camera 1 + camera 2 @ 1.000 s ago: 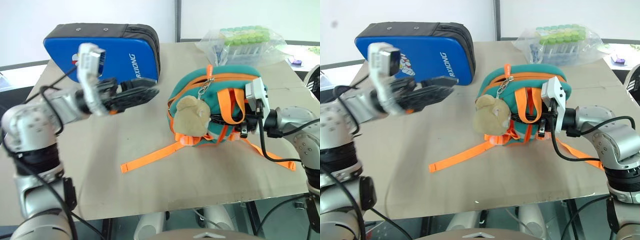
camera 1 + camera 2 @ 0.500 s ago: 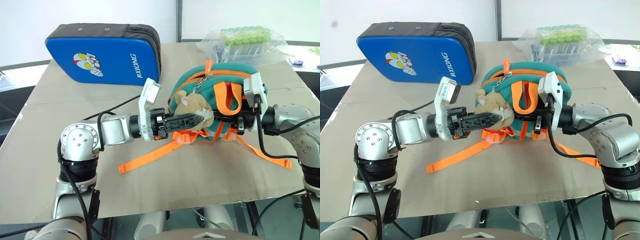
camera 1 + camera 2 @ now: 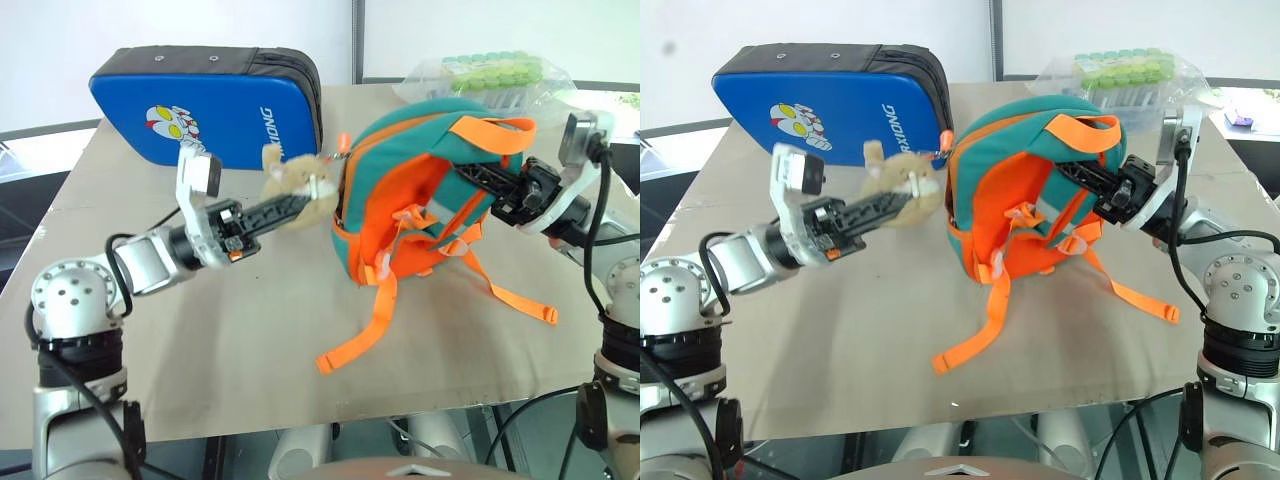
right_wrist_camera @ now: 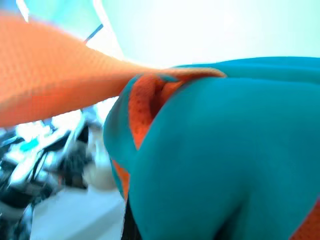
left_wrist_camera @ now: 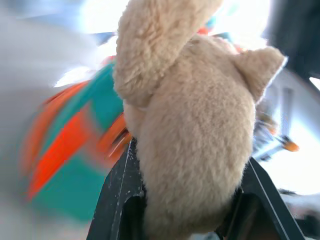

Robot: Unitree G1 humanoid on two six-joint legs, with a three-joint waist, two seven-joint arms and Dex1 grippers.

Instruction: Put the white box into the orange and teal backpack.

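Note:
The orange and teal backpack (image 3: 400,150) stands tipped up at the table's middle, its orange back panel (image 3: 385,225) facing me. My left gripper (image 3: 305,197) is shut on its beige bear charm (image 3: 290,172), held out to the backpack's left; the plush fills the space between the fingers (image 5: 117,195). My right gripper (image 3: 478,178) is shut on teal fabric near the backpack's top right, and teal fabric (image 4: 225,160) lies close before it. The white box is out of view.
A blue padded case (image 3: 210,105) stands at the back left. A clear bag of green-capped tubes (image 3: 490,78) lies at the back right. Loose orange straps (image 3: 365,325) trail toward the table's front edge (image 3: 300,425).
The backpack has been raised and turned so its orange back faces me. My left gripper closed on the bear charm and drew it left; my right gripper rose to the right with the teal fabric.

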